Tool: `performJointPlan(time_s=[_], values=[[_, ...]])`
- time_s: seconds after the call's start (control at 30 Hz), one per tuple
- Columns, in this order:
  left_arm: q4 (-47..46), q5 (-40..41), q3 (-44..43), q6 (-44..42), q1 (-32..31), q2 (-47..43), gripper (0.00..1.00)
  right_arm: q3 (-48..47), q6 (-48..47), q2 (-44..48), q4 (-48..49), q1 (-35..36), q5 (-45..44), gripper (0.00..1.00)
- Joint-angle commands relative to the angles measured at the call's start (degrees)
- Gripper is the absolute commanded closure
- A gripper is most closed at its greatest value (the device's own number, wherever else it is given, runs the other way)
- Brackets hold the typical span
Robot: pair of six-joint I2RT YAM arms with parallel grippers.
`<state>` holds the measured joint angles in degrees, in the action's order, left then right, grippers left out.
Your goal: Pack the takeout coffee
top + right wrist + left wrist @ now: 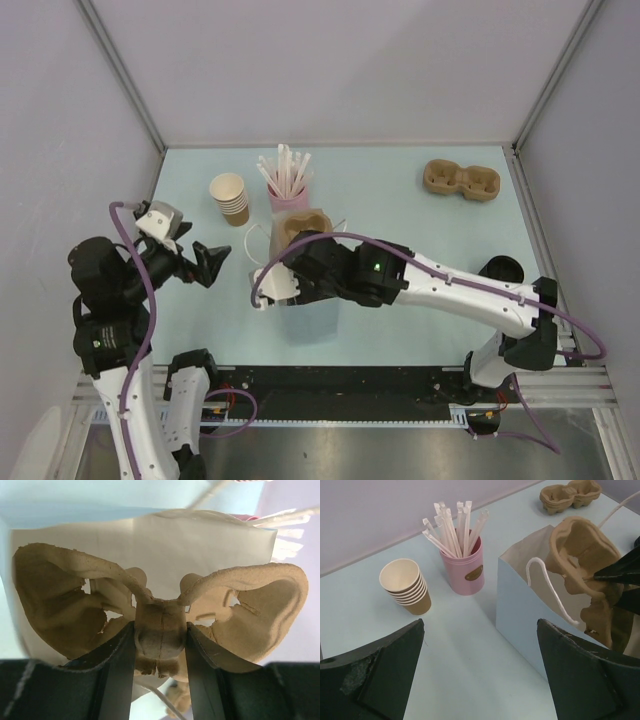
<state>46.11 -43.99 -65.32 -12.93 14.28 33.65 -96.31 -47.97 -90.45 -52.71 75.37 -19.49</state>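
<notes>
The left gripper (pixel 480 625) is wide open, empty. The right gripper (pixel 160 635) pinches the cup carrier (pixel 255 610) on edge in the paper bag (pixel 515 605). The takeout coffee (pixel 500 268) seems to sit at 3 o'clock from it, nearer the right arm

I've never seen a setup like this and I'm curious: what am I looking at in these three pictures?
Two robot arms are bolted to a table. One picture looks down from above; the other two come from a camera on each wrist, so black fingers show at the bottom. On the table stand a stack of paper cups, a pink cup of straws, a paper bag and, far right, spare cup carriers. The right tool pinches one cup carrier by its middle at the bag's mouth. The left tool is open, holding nothing.
</notes>
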Motion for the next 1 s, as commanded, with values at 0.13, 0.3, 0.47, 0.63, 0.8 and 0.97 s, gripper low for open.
performJointPlan(time_s=[0.13,0.3,0.47,0.63,0.8,0.97], values=[[1.26,-6.11,-6.48,-1.05,0.66,3.88,0.01,-11.17,8.23,-3.58,-12.92,-5.58,15.77,0.82],[1.44,-10.49,-6.57,-1.22,0.57,4.23,0.00,-17.06,9.64,-6.57,-17.95,-8.31,22.55,0.81],[1.36,-13.75,-6.93,-0.52,0.66,5.29,0.01,-18.82,9.91,-8.15,-19.62,-8.40,27.04,0.81],[-0.22,-17.44,-6.31,0.97,0.57,5.81,0.00,-21.63,10.52,-10.97,-21.46,-9.80,30.99,0.81],[-2.07,-18.32,-5.08,2.38,0.13,5.73,0.00,-24.10,11.49,-13.78,-22.88,-11.74,33.89,0.81],[-6.64,-21.84,-1.31,6.24,-0.83,5.02,0.00,-23.66,11.93,-13.96,-22.70,-12.97,34.60,0.80]])
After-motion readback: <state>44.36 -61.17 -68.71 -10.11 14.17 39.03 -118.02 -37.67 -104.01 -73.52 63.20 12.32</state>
